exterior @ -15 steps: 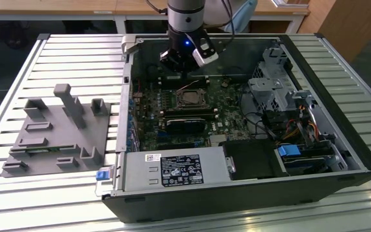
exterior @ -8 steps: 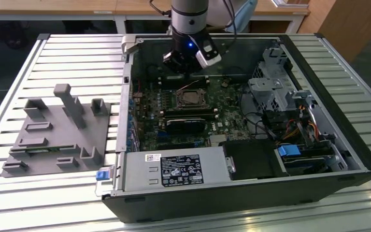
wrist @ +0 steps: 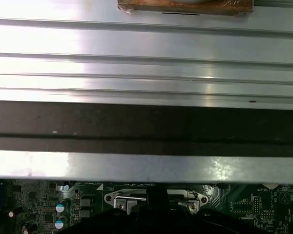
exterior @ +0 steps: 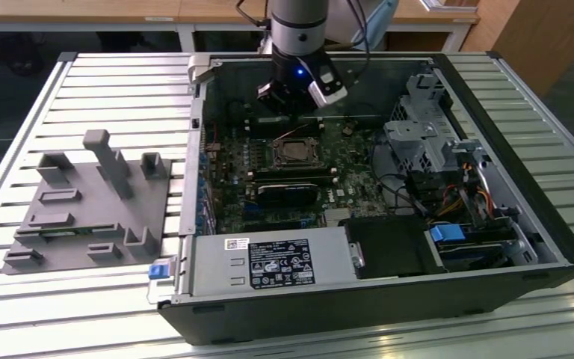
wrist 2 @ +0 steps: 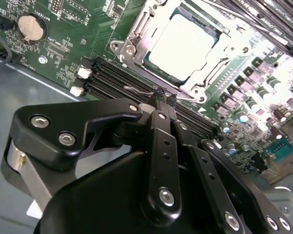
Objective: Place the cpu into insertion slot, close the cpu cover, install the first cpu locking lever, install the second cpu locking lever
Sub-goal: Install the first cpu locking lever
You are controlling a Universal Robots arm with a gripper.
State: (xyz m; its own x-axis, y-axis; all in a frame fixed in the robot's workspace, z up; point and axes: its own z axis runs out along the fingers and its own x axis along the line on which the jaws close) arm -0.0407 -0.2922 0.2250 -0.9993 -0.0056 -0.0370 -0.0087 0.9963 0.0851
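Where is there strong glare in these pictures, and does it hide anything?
In the second wrist view, glare whitens the cpu face and the board's edge; in the first wrist view, the metal slats shine brightly; the exterior view is evenly lit, the computer case dark.

An open computer case lies on the bench, with a parts holder at the exterior view's left of it. Inside, the circuit board carries the insertion slot, where the cpu sits. The gripper hangs just behind the slot.
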